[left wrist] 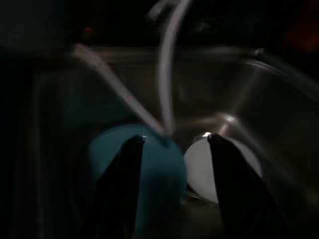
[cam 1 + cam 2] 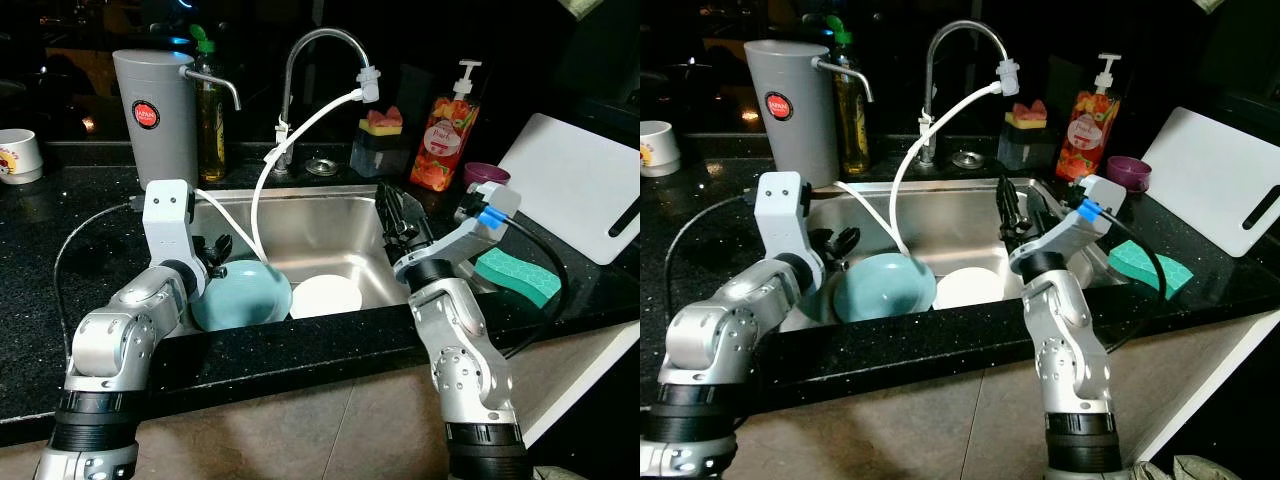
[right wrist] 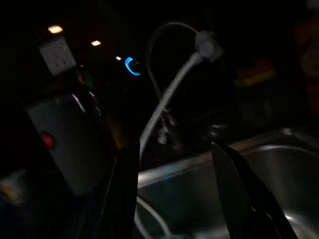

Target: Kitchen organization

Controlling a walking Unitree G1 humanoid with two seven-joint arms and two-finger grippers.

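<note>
A teal bowl (image 2: 240,295) lies upside down in the steel sink (image 2: 310,225), next to a white plate (image 2: 325,297). My left gripper (image 2: 213,250) hovers just above the bowl's left side, open, with nothing between its fingers (image 1: 124,189); the bowl (image 1: 159,169) and the plate (image 1: 202,164) lie beyond them. My right gripper (image 2: 400,215) is held over the sink's right edge, open and empty, aimed toward the faucet (image 3: 164,55).
A white hose (image 2: 290,150) runs from the faucet (image 2: 320,45) down into the sink. A grey water dispenser (image 2: 155,115), an oil bottle (image 2: 210,110), a soap pump (image 2: 448,135) and a sponge holder (image 2: 380,140) stand behind it. A green sponge (image 2: 520,275) and a white cutting board (image 2: 575,185) lie on the right.
</note>
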